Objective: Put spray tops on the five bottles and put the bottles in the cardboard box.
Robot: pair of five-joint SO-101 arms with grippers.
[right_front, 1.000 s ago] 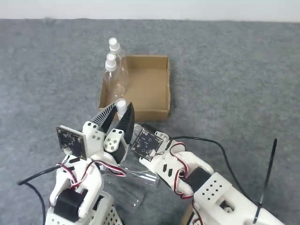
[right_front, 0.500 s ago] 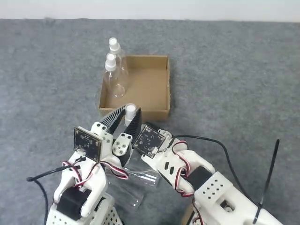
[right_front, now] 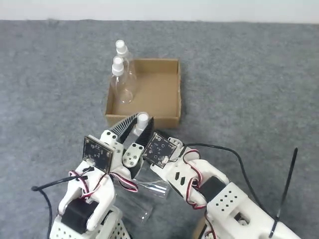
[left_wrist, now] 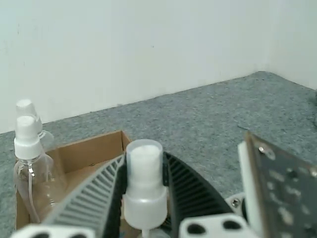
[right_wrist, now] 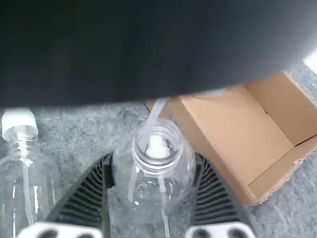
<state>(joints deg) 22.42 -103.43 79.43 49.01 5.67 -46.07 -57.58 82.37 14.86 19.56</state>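
My left gripper (right_front: 140, 120) (left_wrist: 144, 171) is shut on a white spray top (right_front: 142, 119) (left_wrist: 144, 184), held upright just in front of the cardboard box (right_front: 162, 92) (left_wrist: 94, 151). Directly beneath it, my right gripper (right_wrist: 152, 167) is shut on a clear open-necked bottle (right_wrist: 153, 166). The spray top's thin tube (right_wrist: 157, 106) reaches down into that neck. Two bottles with spray tops (right_front: 119, 69) (left_wrist: 27, 148) stand inside the box along its left wall.
Another clear bottle with a white top (right_wrist: 20, 148) is beside the held one. A clear bottle (right_front: 142, 196) lies on the grey carpet between the two arms. The right arm's circuit board (left_wrist: 277, 186) is close beside my left gripper. A black cable (right_front: 239, 164) loops at right.
My left gripper has carried the spray top to the right and slightly nearer, bringing it over the bottle held by the right gripper. The right arm has barely moved.
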